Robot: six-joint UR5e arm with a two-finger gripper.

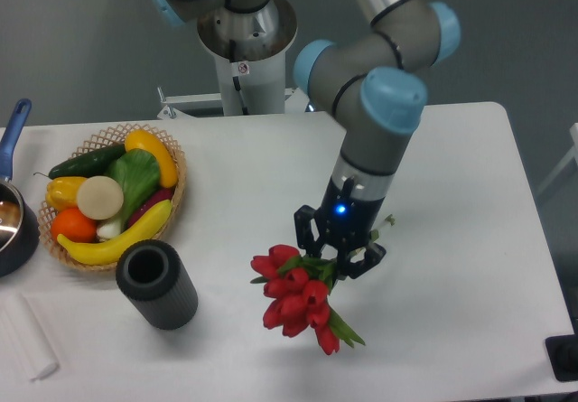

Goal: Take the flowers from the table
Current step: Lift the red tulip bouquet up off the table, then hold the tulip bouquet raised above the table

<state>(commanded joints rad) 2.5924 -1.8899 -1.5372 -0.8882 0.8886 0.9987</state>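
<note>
The flowers [295, 301], a bunch of red tulips with green leaves, are held in my gripper over the front middle of the white table [452, 185], heads pointing to the front left. My gripper [339, 262] points down at a slant over the stem end of the bunch, and its black fingers [307, 230] stand close on either side of the stems, shut on them. A thin green stem tip [388, 221] sticks out behind the gripper to the right. I cannot tell whether the bunch touches the table or hangs above it.
A wicker basket [177, 163] of fruit and vegetables stands at the left. A black cylinder [156, 285] stands in front of it. A dark pot with a blue handle [13, 230] is at the left edge, and a white cloth [27, 341] lies at the front left.
</note>
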